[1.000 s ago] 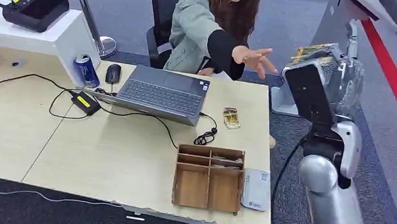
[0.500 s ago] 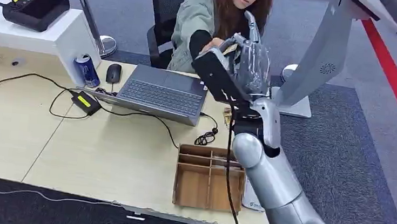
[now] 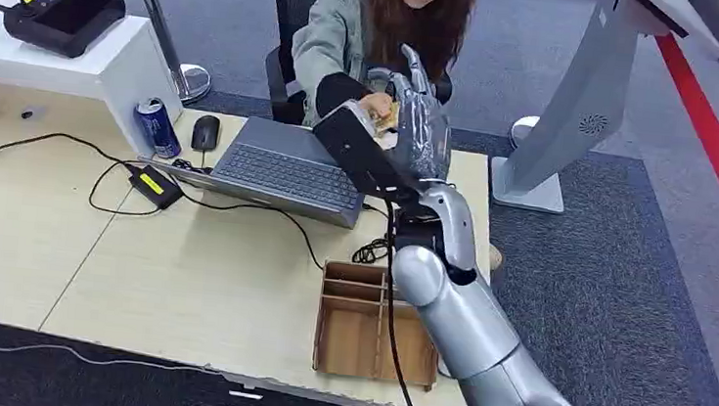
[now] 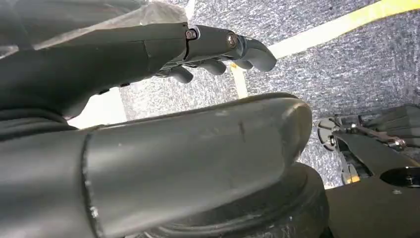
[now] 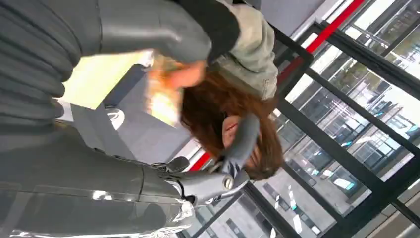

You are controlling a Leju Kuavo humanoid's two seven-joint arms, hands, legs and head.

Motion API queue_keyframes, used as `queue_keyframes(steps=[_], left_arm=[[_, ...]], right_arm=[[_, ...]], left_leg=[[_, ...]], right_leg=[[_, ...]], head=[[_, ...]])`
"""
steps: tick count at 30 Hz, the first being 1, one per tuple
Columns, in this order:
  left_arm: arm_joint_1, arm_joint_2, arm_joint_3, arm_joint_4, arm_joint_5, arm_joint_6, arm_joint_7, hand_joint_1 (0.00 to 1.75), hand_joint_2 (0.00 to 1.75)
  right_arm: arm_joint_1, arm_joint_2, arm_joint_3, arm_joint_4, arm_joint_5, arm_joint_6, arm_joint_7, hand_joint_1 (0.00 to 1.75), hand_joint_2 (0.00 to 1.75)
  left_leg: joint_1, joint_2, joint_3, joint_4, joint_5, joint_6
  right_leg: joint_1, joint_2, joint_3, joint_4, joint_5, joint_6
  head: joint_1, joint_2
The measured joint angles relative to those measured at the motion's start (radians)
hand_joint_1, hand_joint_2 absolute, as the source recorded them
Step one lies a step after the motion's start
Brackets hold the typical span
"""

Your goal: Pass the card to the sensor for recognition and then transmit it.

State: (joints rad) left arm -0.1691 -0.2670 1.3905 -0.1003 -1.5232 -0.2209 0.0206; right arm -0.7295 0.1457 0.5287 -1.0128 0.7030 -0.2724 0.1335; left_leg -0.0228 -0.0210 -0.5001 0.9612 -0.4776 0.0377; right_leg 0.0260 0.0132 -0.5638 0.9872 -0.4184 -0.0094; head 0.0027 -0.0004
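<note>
My right hand (image 3: 420, 120) is stretched out over the far edge of the table toward a seated person (image 3: 391, 19). It holds a small yellowish card (image 3: 384, 119) under its thumb, with the fingers standing up. The person's hand (image 3: 376, 104) touches the card from the other side. In the right wrist view the card (image 5: 161, 101) is a blur, with the person's fingers (image 5: 187, 77) on it beside my right hand (image 5: 163, 181). The grey sensor stand (image 3: 581, 95) rises off the table's right end. My left hand (image 4: 223, 47) hangs over the carpet, its fingers loosely curved and holding nothing.
A laptop (image 3: 290, 167) sits to the left of my forearm, with a mouse (image 3: 206, 133), a can (image 3: 158, 126) and cables (image 3: 189, 198) to its left. A wooden organiser (image 3: 364, 326) stands at the near right edge. A black router (image 3: 58, 10) rests on the white shelf.
My right arm has swung left from the sensor stand to the person, carrying the card. The person's outstretched arm has drawn back, and that hand now meets the card.
</note>
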Motion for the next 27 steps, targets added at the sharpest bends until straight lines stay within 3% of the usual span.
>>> queue_keyframes(steps=[5,14,20,22,24,27], left_arm=[[0.001,0.0,0.0,0.0,0.002,0.002,-0.003,0.0,0.0],[0.009,0.0,0.005,0.0,0.011,-0.002,-0.021,0.0,0.0],[0.008,0.001,0.01,0.0,0.011,-0.013,-0.03,0.0,0.0],[0.009,0.002,0.01,0.0,0.011,-0.013,-0.033,0.0,0.0],[0.008,0.002,0.011,0.0,0.011,-0.013,-0.035,0.0,0.0],[0.006,0.002,0.013,0.0,0.01,-0.015,-0.036,0.0,0.0]], right_arm=[[0.025,-0.022,0.0,-0.062,-0.018,0.011,0.02,0.0,1.75],[0.174,-0.164,-0.027,-0.368,-0.039,0.088,0.052,0.0,1.75],[0.309,-0.227,-0.027,-0.509,0.124,0.142,0.052,0.0,1.75],[0.354,-0.238,-0.024,-0.531,0.178,0.143,0.048,0.09,1.75],[0.389,-0.243,-0.02,-0.539,0.198,0.143,0.039,0.16,1.75],[0.435,-0.248,-0.01,-0.539,0.205,0.14,0.023,0.12,1.75]], left_leg=[[0.0,0.0,0.001,0.0,0.0,0.0],[-0.001,0.001,0.001,0.0,-0.001,0.001],[-0.001,0.001,0.001,0.0,-0.001,0.001],[0.0,0.001,0.0,0.0,-0.001,0.001],[0.0,0.001,0.001,0.0,-0.001,0.001],[0.0,0.001,0.0,0.0,-0.001,0.0]], right_leg=[[0.0,0.0,0.0,0.0,0.0,0.0],[0.0,0.001,0.0,-0.001,0.0,0.0],[0.0,0.001,0.001,-0.002,0.0,0.0],[0.0,0.001,0.0,-0.002,0.0,0.0],[0.0,0.001,0.001,-0.002,0.0,0.0],[0.0,0.001,0.001,-0.001,0.0,0.0]], head=[[0.0,0.0],[0.001,0.0],[0.0,0.0],[0.0,0.0],[0.0,0.0],[0.0,0.0]])
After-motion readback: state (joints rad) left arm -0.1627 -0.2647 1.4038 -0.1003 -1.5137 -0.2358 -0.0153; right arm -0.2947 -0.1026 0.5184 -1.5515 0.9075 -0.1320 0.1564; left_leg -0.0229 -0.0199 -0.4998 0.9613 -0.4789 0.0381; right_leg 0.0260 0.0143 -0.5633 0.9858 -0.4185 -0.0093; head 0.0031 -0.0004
